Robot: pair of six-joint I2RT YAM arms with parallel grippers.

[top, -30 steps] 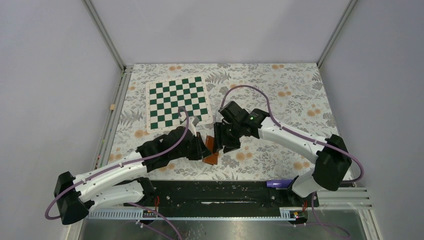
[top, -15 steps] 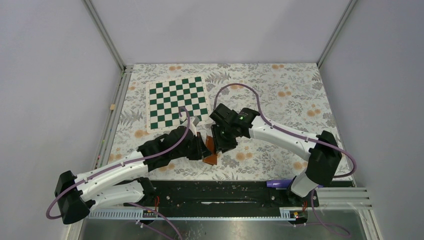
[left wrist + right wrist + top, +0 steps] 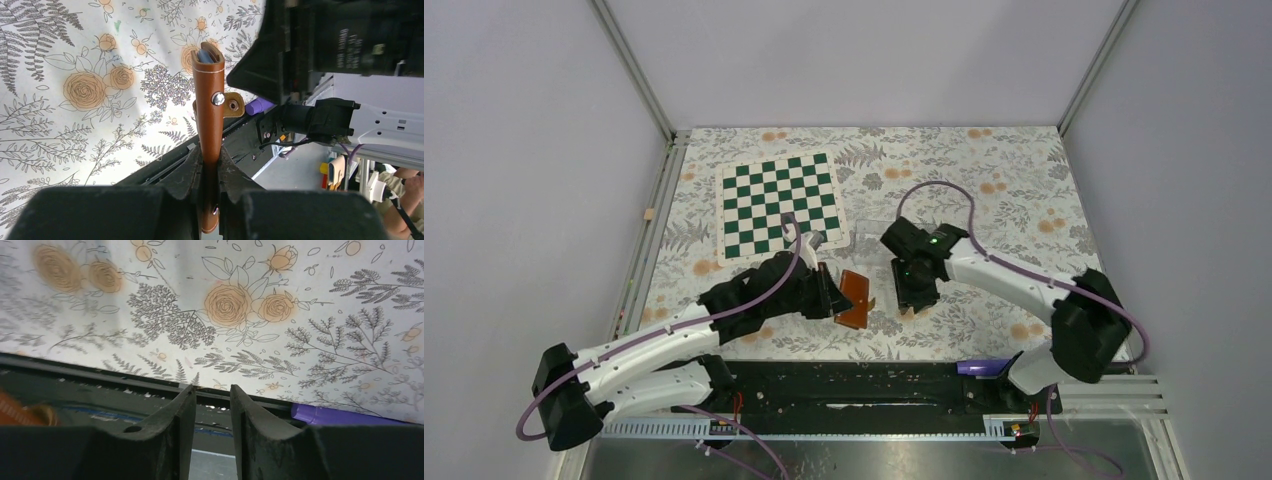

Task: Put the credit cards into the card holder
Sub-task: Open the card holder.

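The left jaws are pinched tight on the card holder (image 3: 209, 125). The two black fingers (image 3: 192, 172) squeeze its near end, and the rest of it sticks out past them. From the left wrist we see the brown holder from its thin side, with the shiny snap button facing us. A little brown tab pokes out beside the button, so the snap looks undone. A bit of pale blue shows inside the far end. From above, the holder (image 3: 856, 298) sits near the front middle of the flowered surface (image 3: 984, 200), between the two arms. It looks lifted a little, not lying flat. The right jaws have only a small gap, and nothing is in it. Between the fingers (image 3: 179, 415) you just see the front edge of the surface. The right arm's tip (image 3: 914, 285) is beside the holder but not touching it. No black credit card shows anywhere, not on the surface and not in either jaws. Cards may be inside the holder already, but I cannot tell from here. If they are in, I think only closing the snap and putting the holder down is left. The green checkered mat (image 3: 781, 203) lies farther back and is not part of this.
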